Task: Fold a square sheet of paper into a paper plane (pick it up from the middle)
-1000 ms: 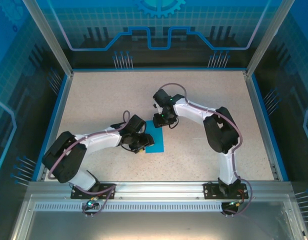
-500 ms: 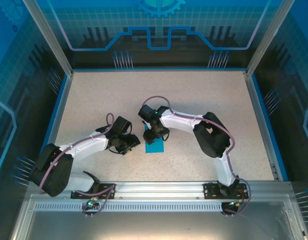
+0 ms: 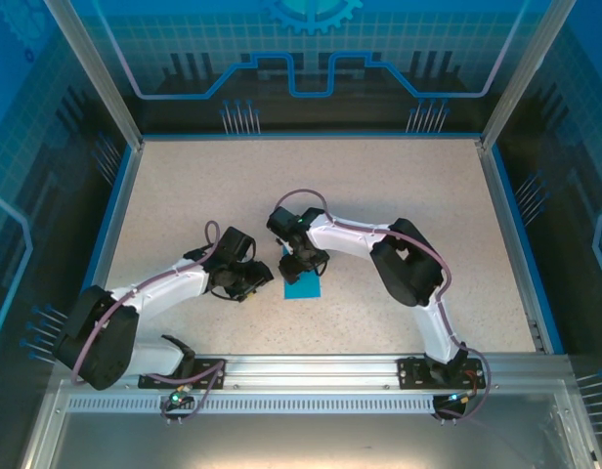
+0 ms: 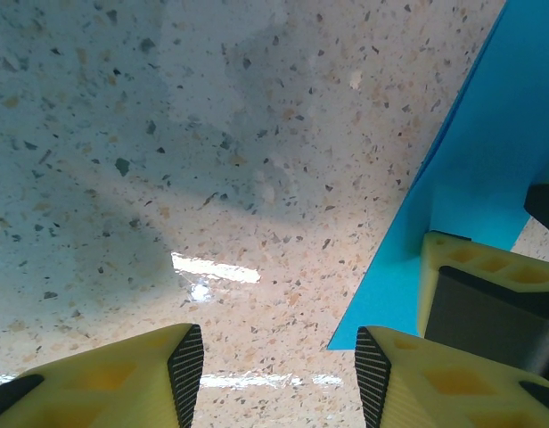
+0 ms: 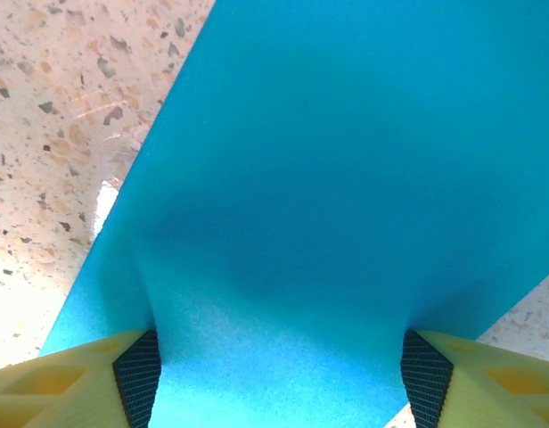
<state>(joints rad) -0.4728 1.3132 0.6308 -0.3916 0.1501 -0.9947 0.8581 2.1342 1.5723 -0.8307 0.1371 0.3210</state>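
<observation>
The right gripper (image 3: 301,266) has swung in from the far side over the square sheet of paper (image 3: 306,289) lying on the table (image 3: 399,195). Its jaws are spread wide astride the sheet's middle, seemingly gripping nothing yet. The left gripper (image 4: 279,366), half open and empty, has backed off left, so the middle pickup looks imminent.

Surfaces: (a) square sheet of paper (image 5: 328,178), thin teal-blue paper, matt, faintly grainy; (b) tabletop (image 4: 212,134), smooth speckled stone-look finish, glossy, with bright reflections beside the sheet; (c) left claw (image 4: 279,366) and right claw (image 5: 279,374), matt yellow plastic fingers (image 4: 105,379) with black ribbed pads (image 4: 187,361).
</observation>
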